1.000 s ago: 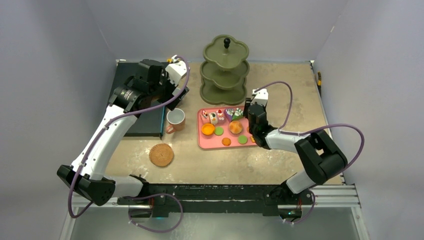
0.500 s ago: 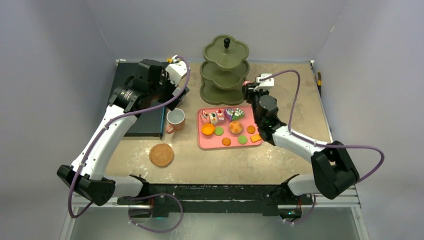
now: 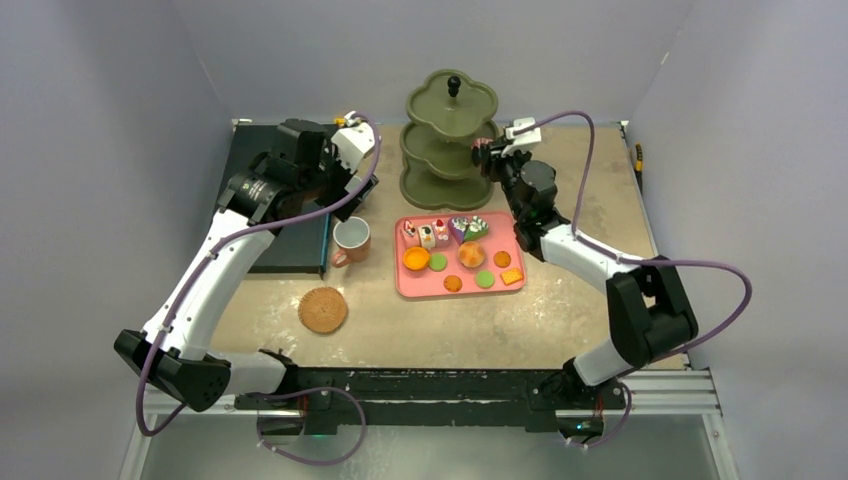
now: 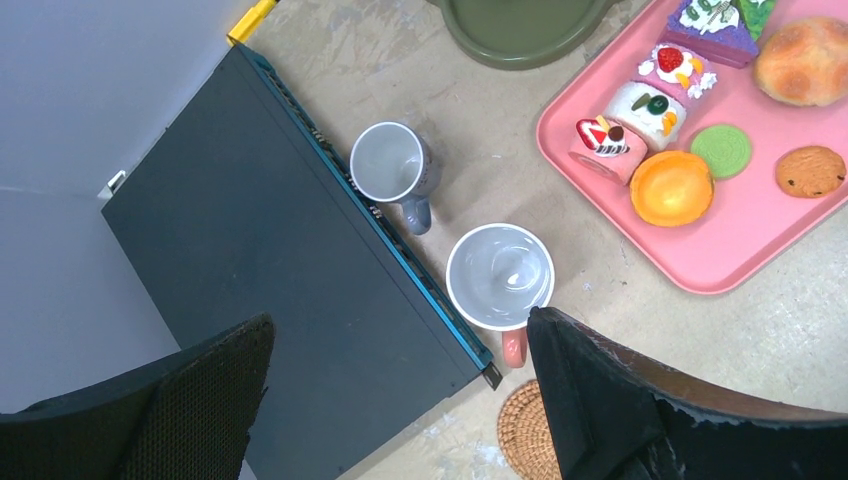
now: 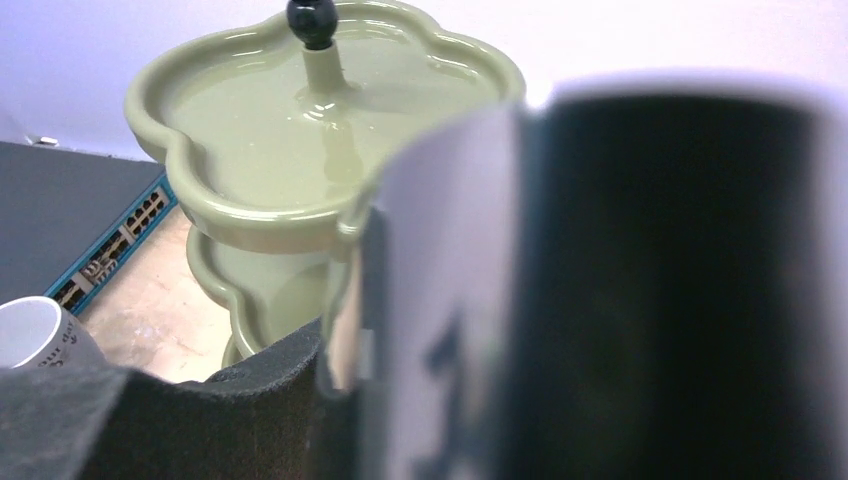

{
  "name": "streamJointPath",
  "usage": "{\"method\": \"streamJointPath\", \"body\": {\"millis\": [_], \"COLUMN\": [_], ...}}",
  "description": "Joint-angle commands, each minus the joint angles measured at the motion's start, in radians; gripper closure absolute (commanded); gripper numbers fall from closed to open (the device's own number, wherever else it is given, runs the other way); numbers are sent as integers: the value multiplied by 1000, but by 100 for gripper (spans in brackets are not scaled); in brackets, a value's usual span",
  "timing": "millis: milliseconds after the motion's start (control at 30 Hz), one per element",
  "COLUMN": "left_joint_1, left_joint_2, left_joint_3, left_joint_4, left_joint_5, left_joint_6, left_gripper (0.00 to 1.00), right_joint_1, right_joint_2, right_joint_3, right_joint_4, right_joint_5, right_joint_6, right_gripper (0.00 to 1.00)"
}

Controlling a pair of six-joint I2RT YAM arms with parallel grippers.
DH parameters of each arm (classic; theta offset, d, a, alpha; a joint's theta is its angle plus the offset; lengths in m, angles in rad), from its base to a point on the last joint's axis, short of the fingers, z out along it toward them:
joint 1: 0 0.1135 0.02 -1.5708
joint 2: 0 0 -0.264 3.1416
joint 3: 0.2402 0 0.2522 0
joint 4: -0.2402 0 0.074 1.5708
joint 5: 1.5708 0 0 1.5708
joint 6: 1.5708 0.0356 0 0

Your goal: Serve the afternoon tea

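My left gripper [image 3: 347, 188] is open and empty, high above the black box edge; its view [image 4: 400, 400] looks down on the small grey mug [image 4: 392, 165] and the orange mug [image 4: 499, 277], white inside, both upright on the table. The orange mug also shows in the top view [image 3: 351, 240]. Toy sweets lie on the pink tray [image 3: 410, 285]: an orange round [image 4: 671, 187], a green round [image 4: 720, 150] and cake slices [image 4: 610, 137]. My right gripper [image 3: 487, 155] is shut on something small and pink, held at the green tiered stand [image 3: 450, 140].
A black box [image 3: 290, 240] lies at the left, touching both mugs. A woven coaster [image 3: 322, 309] lies in front of the orange mug. The stand [image 5: 300, 150] is close ahead in the right wrist view, with the grey mug [image 5: 35, 330] low on the left. Grey walls enclose the table.
My right gripper has risen from the tray's right side and moved back to the stand's right edge, uncovering the sweets there. The left arm has not moved.
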Motion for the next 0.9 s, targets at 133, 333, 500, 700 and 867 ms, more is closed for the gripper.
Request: {"method": "streamJointPath", "body": {"millis": [133,333,500,700,867], "left_joint_1": [7,7,7,8,8], "left_joint_2": [-17,-21,-18,-18,-18], "left_joint_3": [-13,-25,-23,-20,-20], "left_joint_4": [20,23,19,12,11], "left_joint_5": [0,-1,-3,-6,-6], "left_joint_6": [26,35,41,44,45], "left_gripper": [4,4,4,4,4], "right_joint_1": [-13,-25,-29,-29,-29], "right_joint_2": [70,119,162,212,234], "right_joint_3": [120,130,112,107,116], "right_joint_4": [102,171,267,343,356], "right_joint_5": [-61,-47,-41,-53,-57], "right_joint_6": [-64,-85,-83,-51,8], "right_gripper": [76,79,77,75,75]}}
